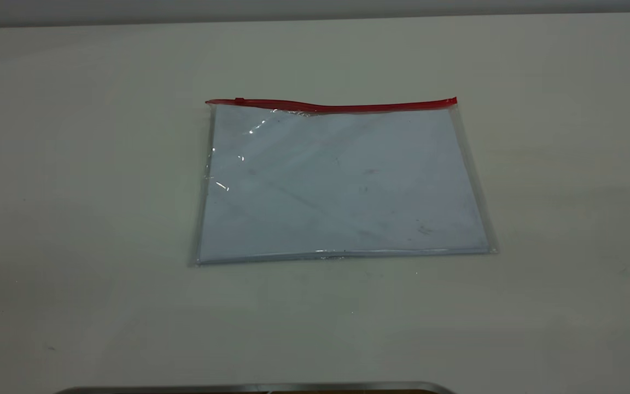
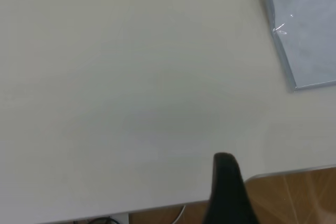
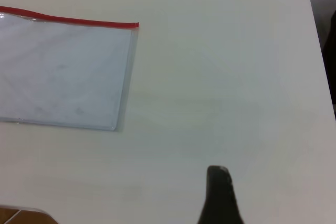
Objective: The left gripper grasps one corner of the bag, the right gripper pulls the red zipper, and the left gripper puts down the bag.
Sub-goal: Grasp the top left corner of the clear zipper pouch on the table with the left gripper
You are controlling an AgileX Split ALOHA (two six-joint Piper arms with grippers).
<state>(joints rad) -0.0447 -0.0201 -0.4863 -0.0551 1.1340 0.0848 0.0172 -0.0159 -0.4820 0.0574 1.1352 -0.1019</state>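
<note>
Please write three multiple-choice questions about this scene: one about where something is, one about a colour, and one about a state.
1. Where does the bag lie?
A. flat on the table
B. lifted above the table
C. hanging over the table's edge

2. What colour is the zipper along the bag's far edge?
A. blue
B. red
C. black

3. Is either gripper touching the bag?
A. the left gripper holds a corner
B. the right gripper holds the zipper
C. neither touches it

Answers:
1. A, the whole bag rests on the tabletop.
2. B, the strip is bright red.
3. C, the left gripper and the right gripper are each over bare table, away from the bag.
</note>
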